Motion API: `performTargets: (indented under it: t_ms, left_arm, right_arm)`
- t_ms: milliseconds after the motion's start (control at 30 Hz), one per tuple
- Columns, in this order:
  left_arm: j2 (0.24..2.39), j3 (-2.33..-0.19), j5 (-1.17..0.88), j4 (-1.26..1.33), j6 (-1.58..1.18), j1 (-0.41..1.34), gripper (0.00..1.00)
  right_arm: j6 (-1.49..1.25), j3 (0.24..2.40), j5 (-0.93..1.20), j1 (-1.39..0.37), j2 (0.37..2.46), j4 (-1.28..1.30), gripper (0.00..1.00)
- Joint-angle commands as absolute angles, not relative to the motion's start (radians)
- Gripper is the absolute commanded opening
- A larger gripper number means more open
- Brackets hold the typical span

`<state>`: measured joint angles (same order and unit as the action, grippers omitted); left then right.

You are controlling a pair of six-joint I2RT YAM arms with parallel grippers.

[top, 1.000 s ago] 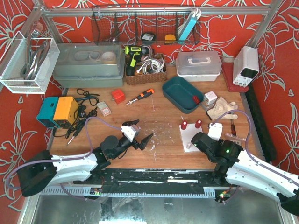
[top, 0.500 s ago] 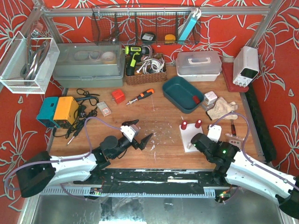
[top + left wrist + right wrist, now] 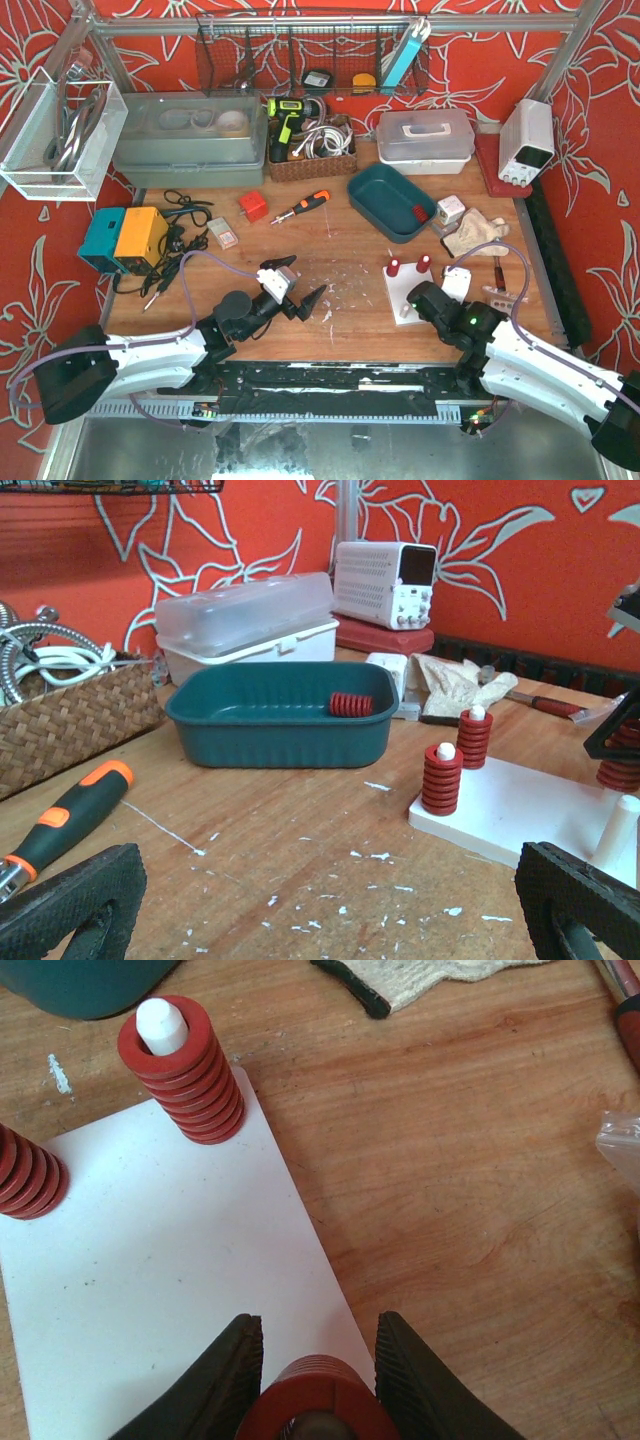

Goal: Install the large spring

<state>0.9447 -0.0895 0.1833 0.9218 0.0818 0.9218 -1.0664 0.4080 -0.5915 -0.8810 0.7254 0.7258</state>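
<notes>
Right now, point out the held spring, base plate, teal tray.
held spring (image 3: pixel 318 1405): right wrist view, top coil.
base plate (image 3: pixel 170 1280): right wrist view, bare middle.
teal tray (image 3: pixel 280 735): left wrist view, front wall.

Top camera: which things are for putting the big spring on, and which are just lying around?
For the job: red spring in the right end effector, white peg board, bare peg, two fitted springs.
Just lying about: screwdriver, work gloves, wicker basket, plastic lidded box, power supply.
</notes>
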Motion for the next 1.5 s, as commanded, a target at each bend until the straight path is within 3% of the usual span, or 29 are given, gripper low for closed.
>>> performTargets:
  t_ms: [0, 267, 533, 800, 1000, 1233, 1467]
  left_arm:
    - [0.937, -0.093, 0.202, 0.945, 0.088, 0.92, 1.0]
    - [0.944, -0.093, 0.204, 0.943, 0.086, 0.92, 1.0]
    - [1.009, -0.133, 0.207, 0.902, 0.05, 0.921, 1.0]
    - [1.082, -0.207, 0.226, 0.8, -0.061, 0.906, 1.0]
    - [1.068, -0.215, 0.137, 0.732, -0.214, 0.784, 1.0]
    - [1.064, -0.165, 0.05, 0.778, -0.323, 0.683, 1.0]
    - [1.037, -0.164, 0.021, 0.782, -0.304, 0.683, 1.0]
  right_arm:
    - [-1.059, 0.413, -0.603, -0.865, 0.711, 0.72, 0.38]
    - [-1.022, 0.498, -0.615, -0.843, 0.678, 0.799, 0.62]
    - [-0.859, 0.656, -0.631, -0.834, 0.668, 0.799, 0.76]
    - [-0.605, 0.8, -0.694, -0.83, 0.859, 0.63, 0.88]
    - [-0.347, 0.876, -0.647, -0.781, 1.005, 0.409, 0.87]
    - [-0.137, 1.027, -0.473, -0.647, 1.239, 0.338, 0.82]
    - [-0.041, 1.204, -0.334, -0.497, 1.506, 0.402, 0.61]
